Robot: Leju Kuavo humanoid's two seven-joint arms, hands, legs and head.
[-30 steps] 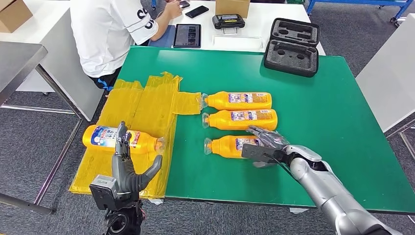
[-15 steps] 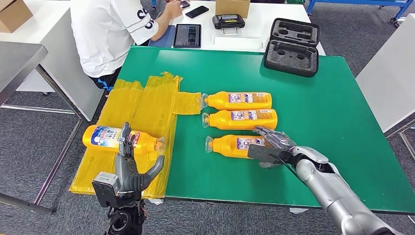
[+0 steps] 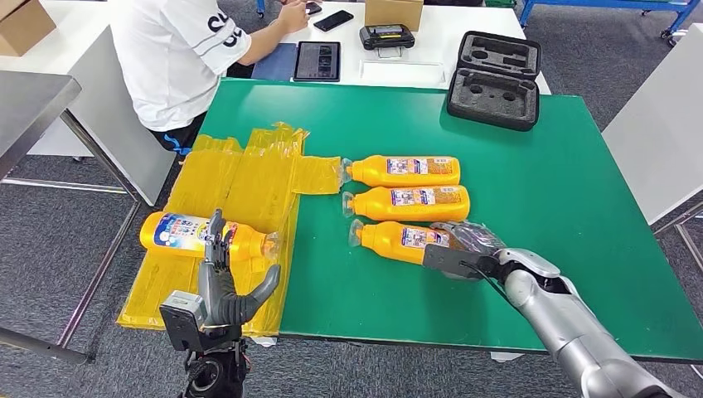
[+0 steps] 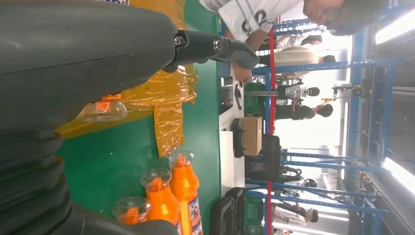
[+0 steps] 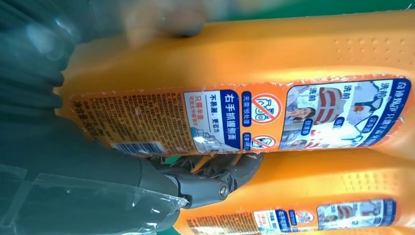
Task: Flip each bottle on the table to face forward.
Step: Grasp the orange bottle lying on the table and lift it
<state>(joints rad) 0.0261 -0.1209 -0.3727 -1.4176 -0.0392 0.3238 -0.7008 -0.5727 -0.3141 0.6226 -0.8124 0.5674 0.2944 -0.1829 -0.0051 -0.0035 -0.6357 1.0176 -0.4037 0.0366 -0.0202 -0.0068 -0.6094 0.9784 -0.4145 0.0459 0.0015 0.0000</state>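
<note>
The right hand (image 3: 464, 249) reaches in from the near right, fingers wrapped around the base of the nearest bottle (image 3: 402, 240) lying on the green table (image 3: 547, 199). The left hand (image 3: 224, 286) stands upright at the near edge, fingers spread and empty, near the blue-labelled bottle (image 3: 203, 235) on the yellow sheet (image 3: 240, 182).

Left hand (image 4: 93, 63): large and close, grey ribbed cover, fingers apart, nothing in it.
Nearest bottle cap (image 4: 102, 110): clear cap of a bottle lying on the yellow plastic sheet (image 4: 164, 93), just beside the hand.
Three orange bottles (image 4: 169, 196): side by side on the green table (image 4: 112, 161), clear caps towards the hand, well apart from it.
Cardboard box (image 4: 252, 134): on the white table beyond.
Black case (image 4: 230, 210): at the green table's far edge.
Person (image 4: 254, 19): white shirt, seated by the tables.
</note>
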